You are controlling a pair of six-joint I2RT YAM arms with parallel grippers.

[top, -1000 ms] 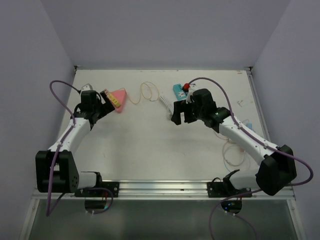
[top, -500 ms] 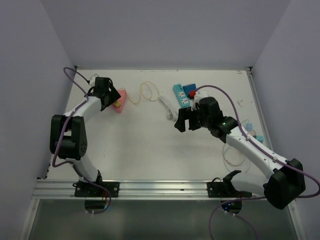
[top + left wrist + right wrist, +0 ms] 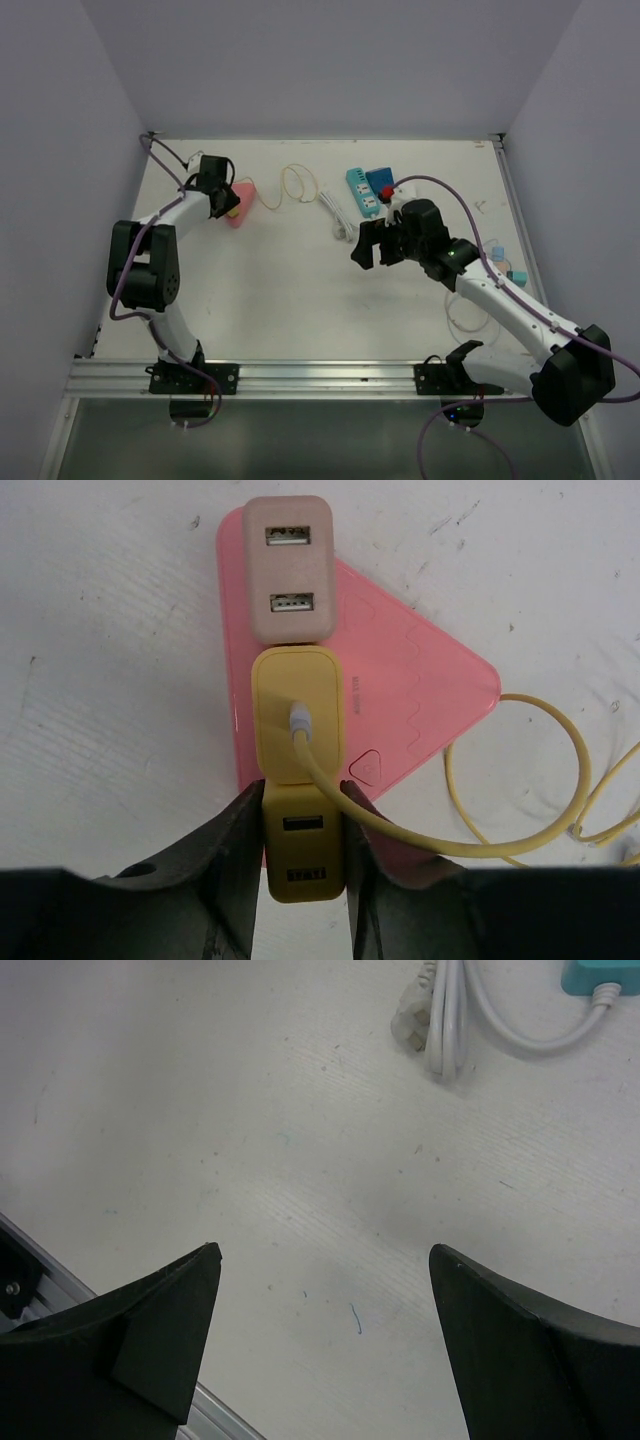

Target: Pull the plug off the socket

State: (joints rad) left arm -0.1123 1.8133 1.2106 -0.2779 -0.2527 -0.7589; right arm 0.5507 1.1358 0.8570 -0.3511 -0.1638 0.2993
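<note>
Looking from above: left gripper (image 3: 226, 198) sat at the pink triangular socket (image 3: 242, 210) on the far-left of the desk (image 3: 290, 290); right gripper (image 3: 375, 250) hovered mid-desk, apparently keeping clear.
Left wrist: jaws clamped on the nearest yellow plug (image 3: 303, 862), seated in the socket in line with a yellow charger (image 3: 298, 695) and beige charger (image 3: 290, 570), seemingly set for pulling.
Right wrist: jaws wide apart over bare desk, holding nothing; white cord (image 3: 445, 1020) beyond.
</note>
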